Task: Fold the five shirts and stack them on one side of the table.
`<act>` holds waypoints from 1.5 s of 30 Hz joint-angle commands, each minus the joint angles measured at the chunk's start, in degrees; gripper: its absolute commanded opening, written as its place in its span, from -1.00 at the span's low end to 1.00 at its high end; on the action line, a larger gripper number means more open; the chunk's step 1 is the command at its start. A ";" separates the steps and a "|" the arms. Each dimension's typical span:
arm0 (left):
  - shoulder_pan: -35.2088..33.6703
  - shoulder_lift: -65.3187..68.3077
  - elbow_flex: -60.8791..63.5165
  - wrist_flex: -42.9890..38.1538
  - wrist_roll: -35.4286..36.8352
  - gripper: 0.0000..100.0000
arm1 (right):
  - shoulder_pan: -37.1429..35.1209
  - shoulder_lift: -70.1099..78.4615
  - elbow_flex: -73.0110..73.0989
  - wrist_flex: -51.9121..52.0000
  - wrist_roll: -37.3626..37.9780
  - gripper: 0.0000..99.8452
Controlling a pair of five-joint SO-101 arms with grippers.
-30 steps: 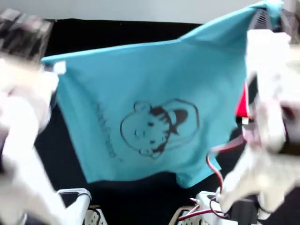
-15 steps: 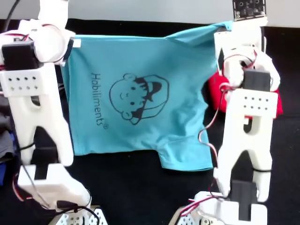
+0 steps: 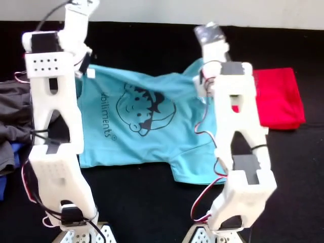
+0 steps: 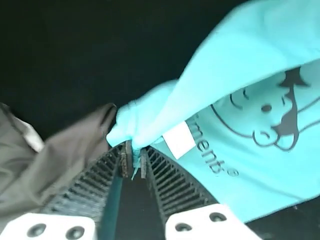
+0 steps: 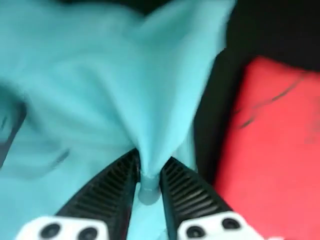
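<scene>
Teal shirt (image 3: 147, 136) now lower, draping onto table (image 3: 152, 202) | left tool (image 4: 132, 159) pinching it | right tool (image 5: 148, 180) pinching it

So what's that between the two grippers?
The turquoise shirt: the left gripper and right gripper each pinch its top edge, and the high view shows it spread between them.

Teal shirt (image 3: 147, 126) is mostly spread out print-up, cartoon face showing, with its two far corners bunched and lifted. Red shirt (image 3: 276, 96) sits folded just to its right. Grey shirt (image 3: 12, 111) lies crumpled on the left, blue cloth (image 3: 3, 174) beside it.
</scene>
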 commanded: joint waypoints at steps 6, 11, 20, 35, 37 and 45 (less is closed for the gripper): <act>-0.31 8.75 -1.80 4.31 -0.26 -0.98 | 1.19 7.25 -2.95 4.18 -0.09 -0.99; -0.22 13.93 -1.80 5.10 -0.18 -0.98 | 4.18 15.78 -3.21 2.07 -0.09 -0.99; -1.27 4.09 -1.19 6.33 -0.09 -0.98 | 7.69 5.32 -9.98 7.52 -0.35 -0.99; -2.77 -25.98 41.98 5.80 -16.53 -0.98 | 7.25 -21.32 10.15 17.36 1.05 -0.99; -2.77 -27.91 47.16 5.80 -17.32 -0.98 | 7.43 -26.42 19.30 13.93 1.58 -0.99; -4.53 -30.11 60.62 -0.35 -17.32 -0.98 | 7.69 -43.74 45.49 9.89 5.27 -0.99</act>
